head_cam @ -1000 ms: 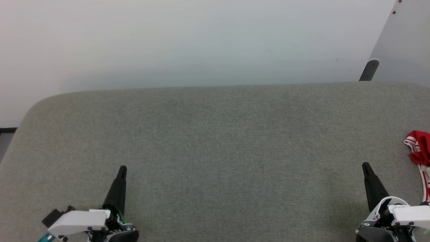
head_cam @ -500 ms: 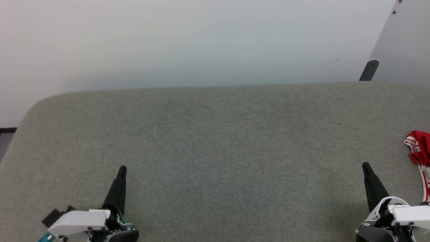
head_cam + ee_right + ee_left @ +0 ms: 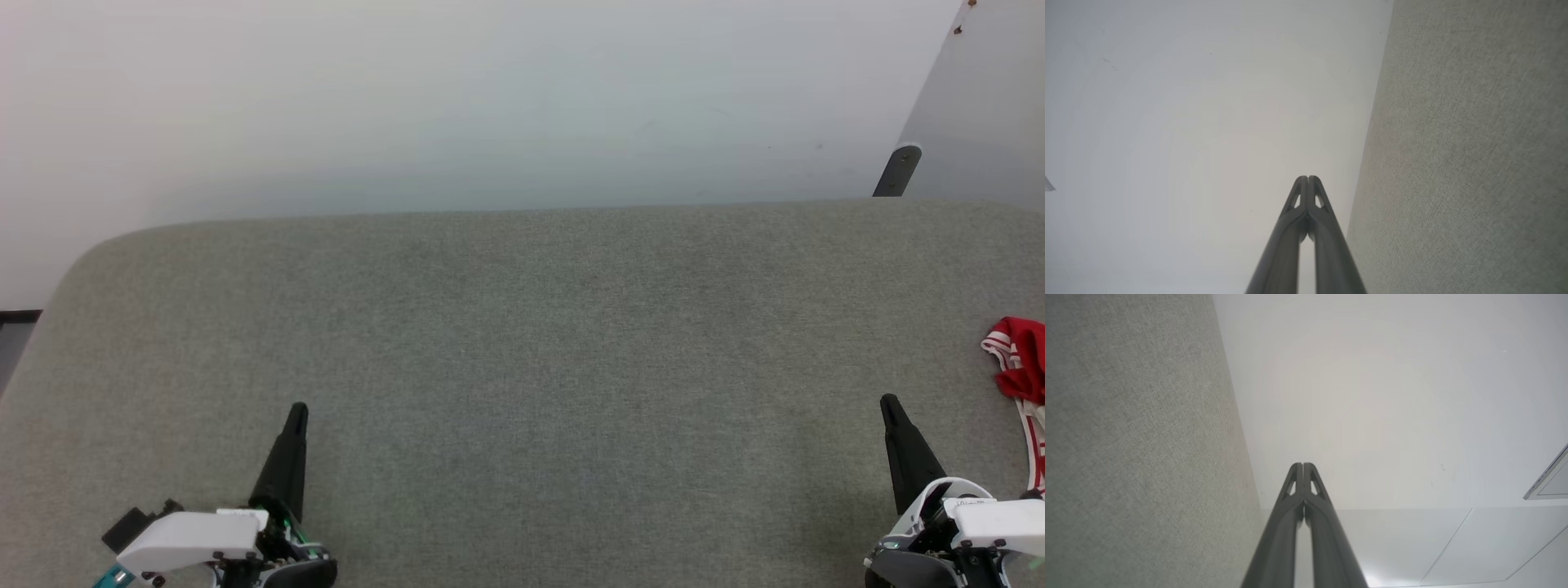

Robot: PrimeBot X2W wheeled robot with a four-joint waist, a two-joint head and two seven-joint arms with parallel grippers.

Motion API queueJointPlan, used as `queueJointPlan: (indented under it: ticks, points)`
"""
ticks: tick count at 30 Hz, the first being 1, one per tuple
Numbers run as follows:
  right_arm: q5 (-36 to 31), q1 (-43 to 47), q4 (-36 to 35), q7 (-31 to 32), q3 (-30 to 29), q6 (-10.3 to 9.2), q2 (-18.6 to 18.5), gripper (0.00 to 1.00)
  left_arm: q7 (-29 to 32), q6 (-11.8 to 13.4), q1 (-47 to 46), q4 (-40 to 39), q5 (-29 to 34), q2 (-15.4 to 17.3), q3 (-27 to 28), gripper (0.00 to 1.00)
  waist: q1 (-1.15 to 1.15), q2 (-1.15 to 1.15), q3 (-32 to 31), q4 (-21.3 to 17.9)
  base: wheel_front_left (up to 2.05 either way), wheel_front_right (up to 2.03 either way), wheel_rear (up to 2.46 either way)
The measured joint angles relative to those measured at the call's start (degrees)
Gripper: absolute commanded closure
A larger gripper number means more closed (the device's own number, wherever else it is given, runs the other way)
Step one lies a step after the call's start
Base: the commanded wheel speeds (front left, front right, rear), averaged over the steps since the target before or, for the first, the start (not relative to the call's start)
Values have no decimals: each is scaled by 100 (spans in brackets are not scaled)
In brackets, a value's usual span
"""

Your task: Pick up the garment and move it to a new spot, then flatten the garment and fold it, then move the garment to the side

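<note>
**Work surface.** Grey-green fabric-covered tabletop (image 3: 522, 327), with a rounded corner at the far left. A pale wall (image 3: 490, 98) rises behind its far edge.

**Garment** (image 3: 1020, 359). Red cloth with red-and-white striped trim, crumpled, lying on the tabletop at the far right and cut off by the right edge of the head view. One striped band trails from it toward the near side. Lettering and number cannot be made out. It lies apart from both grippers, just to the right of the right gripper and a little farther away.

**Left gripper** (image 3: 297, 408). Near left, over the tabletop, pointing toward the far side. In the left wrist view its fingers (image 3: 1286, 522) meet tip to tip, closed on themselves.

**Right gripper** (image 3: 888, 402). Near right, pointing far and slightly left. In the right wrist view its fingers (image 3: 1331, 245) are likewise pressed together at the tips, closed on themselves. Neither gripper touches the fabric.

**Fixtures.** A short dark bracket (image 3: 896, 170) stands at the far right edge of the tabletop, at the foot of a slanted pale grey panel (image 3: 988, 98).
</note>
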Motion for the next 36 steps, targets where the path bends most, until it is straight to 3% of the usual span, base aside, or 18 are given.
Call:
queueJointPlan:
  ticks: [36]
  points:
    - [0, 0, 0, 0, 0, 0, 0, 100, 4, 0, -1, 0, 1, -2, 2, 100, 0, 0, 0, 0, 0, 0, 0]
